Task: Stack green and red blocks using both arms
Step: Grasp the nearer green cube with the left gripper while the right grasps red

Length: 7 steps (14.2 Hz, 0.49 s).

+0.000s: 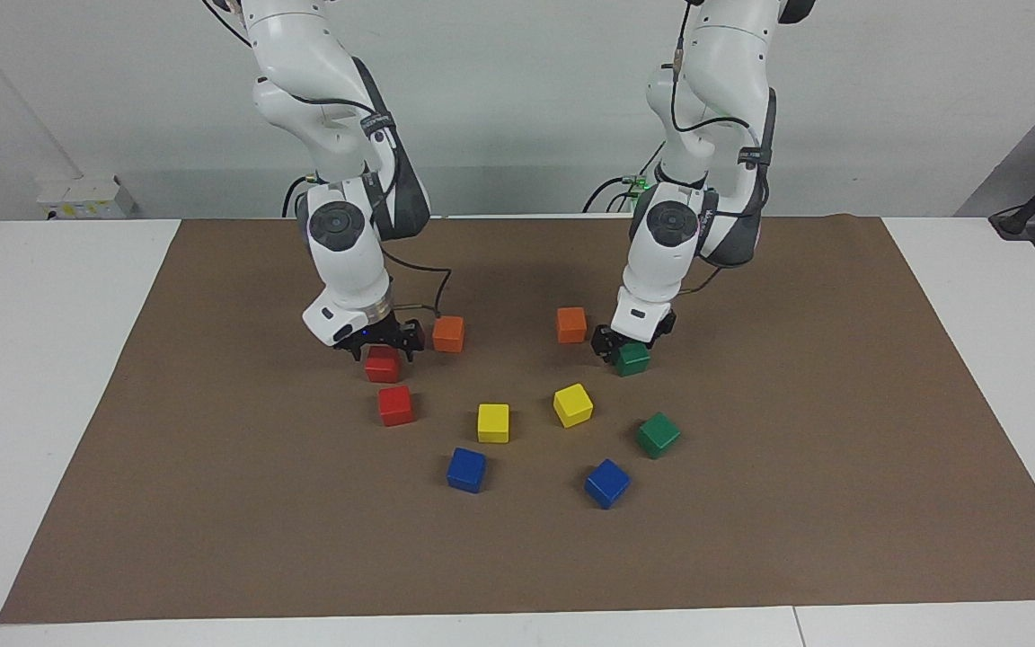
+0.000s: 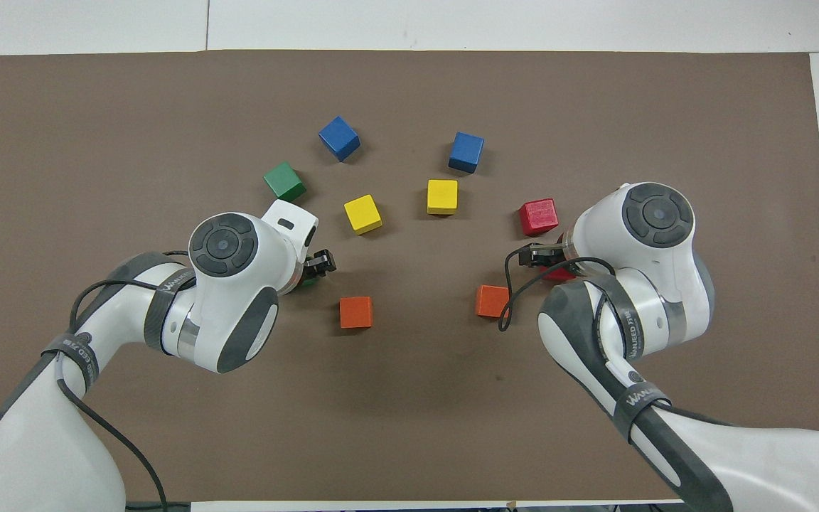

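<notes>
Two red blocks lie toward the right arm's end of the table. My right gripper (image 1: 382,346) is down at the one nearer the robots (image 1: 383,365), open, with a finger on each side of it. The other red block (image 1: 395,405) lies free just farther out. Toward the left arm's end, my left gripper (image 1: 630,340) sits low on a green block (image 1: 632,360). In the overhead view the arm hides that block except for a sliver (image 2: 304,282). A second green block (image 1: 658,435) lies free farther from the robots.
Two orange cubes (image 1: 448,333) (image 1: 571,324) sit beside the grippers, toward the table's middle. Two yellow cubes (image 1: 493,422) (image 1: 572,404) and two blue cubes (image 1: 466,469) (image 1: 606,483) lie farther out. Everything rests on a brown mat (image 1: 751,539).
</notes>
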Each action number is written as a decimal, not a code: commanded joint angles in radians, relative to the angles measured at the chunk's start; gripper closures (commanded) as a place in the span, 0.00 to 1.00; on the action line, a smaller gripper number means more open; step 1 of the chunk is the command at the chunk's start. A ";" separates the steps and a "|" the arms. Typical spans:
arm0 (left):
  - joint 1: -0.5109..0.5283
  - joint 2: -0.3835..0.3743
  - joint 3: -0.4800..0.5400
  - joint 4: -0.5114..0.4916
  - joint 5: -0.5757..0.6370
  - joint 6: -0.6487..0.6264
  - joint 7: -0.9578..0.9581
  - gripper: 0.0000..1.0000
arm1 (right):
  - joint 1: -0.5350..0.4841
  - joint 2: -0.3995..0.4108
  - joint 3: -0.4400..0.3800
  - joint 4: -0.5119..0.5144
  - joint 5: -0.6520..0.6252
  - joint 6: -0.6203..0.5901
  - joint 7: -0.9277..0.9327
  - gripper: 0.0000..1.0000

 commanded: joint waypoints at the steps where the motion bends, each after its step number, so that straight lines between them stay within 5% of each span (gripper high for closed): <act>1: -0.021 -0.011 0.015 0.007 0.002 -0.060 -0.016 1.00 | -0.004 -0.023 0.000 -0.045 0.014 0.047 0.005 0.00; 4: 0.005 -0.057 0.026 0.085 0.002 -0.207 0.006 1.00 | -0.009 -0.017 0.000 -0.055 0.014 0.054 0.005 0.00; 7: 0.133 -0.072 0.026 0.174 0.003 -0.348 0.233 1.00 | -0.012 -0.017 -0.002 -0.058 0.014 0.057 0.003 0.00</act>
